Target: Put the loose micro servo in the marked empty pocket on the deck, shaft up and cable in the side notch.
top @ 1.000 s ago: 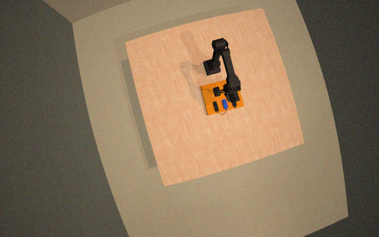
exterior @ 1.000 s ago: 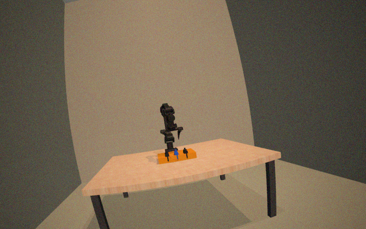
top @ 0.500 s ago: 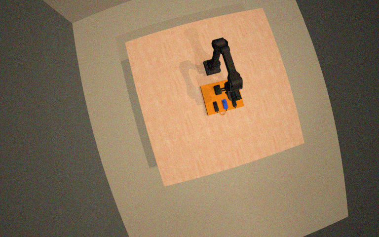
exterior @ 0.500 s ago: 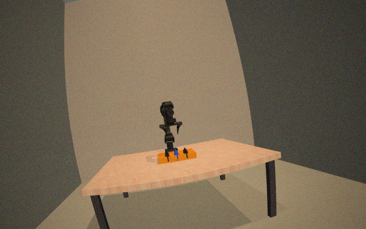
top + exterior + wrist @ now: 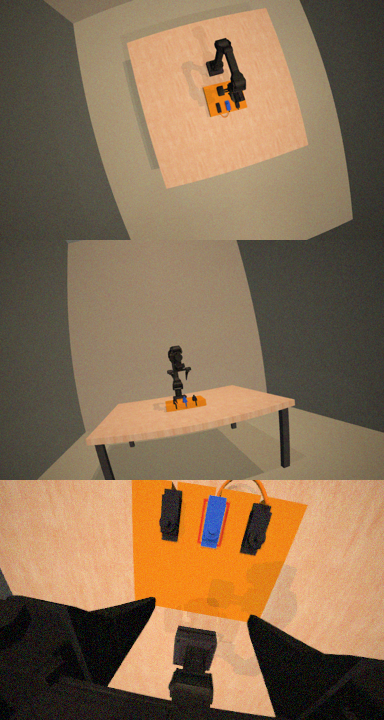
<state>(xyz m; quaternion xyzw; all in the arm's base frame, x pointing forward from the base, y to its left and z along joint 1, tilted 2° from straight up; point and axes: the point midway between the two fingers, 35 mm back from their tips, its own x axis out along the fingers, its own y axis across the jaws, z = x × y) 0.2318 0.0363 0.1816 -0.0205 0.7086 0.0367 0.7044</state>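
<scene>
Near the middle of the desk, the blue micro servo sits in the red-marked pocket of the orange deck, its cable looping outward. The fingers are spread wide and empty, raised above the deck. Release seems done; next, finish retreating clear.

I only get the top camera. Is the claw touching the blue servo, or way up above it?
Observer: Way up. In the exterior view the claw hangs high above the orange deck, well apart from the blue servo.
Operator: Is it holding something?
Observer: No. The wrist view shows both fingers spread wide, nothing between them.
Operator: Is it in the marked spot?
Observer: In the wrist view a red outline shows along both long sides of the servo.
</scene>
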